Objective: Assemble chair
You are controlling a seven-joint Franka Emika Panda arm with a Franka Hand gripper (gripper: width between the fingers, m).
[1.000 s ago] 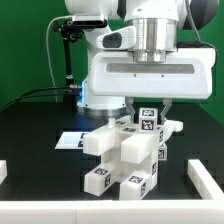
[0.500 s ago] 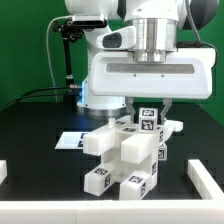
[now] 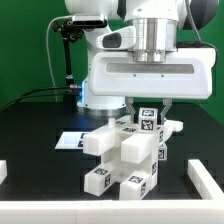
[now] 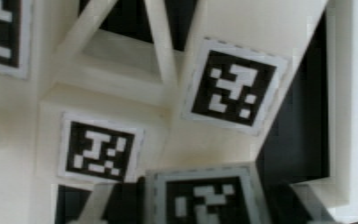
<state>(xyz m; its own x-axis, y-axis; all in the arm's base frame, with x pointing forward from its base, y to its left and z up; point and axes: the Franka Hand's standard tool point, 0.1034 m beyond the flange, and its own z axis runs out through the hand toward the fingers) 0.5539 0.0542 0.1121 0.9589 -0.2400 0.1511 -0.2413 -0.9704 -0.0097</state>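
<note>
Gripper (image 3: 149, 110) down low, right on top of chair (image 3: 125, 158). Pinching top post (image 3: 148, 126). Chair tipped over on table (image 3: 40, 152), straight under gripper, long side level. Best guess next: turning, at about the same height.

The chair (image 3: 125, 155) is white plastic, smooth and softly matt; its tags (image 4: 234, 85) are flat black-and-white print, matt; the table (image 3: 30, 150) is black and dull; the arm (image 3: 150, 75) shell is smooth white plastic with faint gloss; its wrist collar (image 3: 155, 35) looks like brushed silver metal; the marker board (image 3: 68, 141) is thin, white, matt.
</note>
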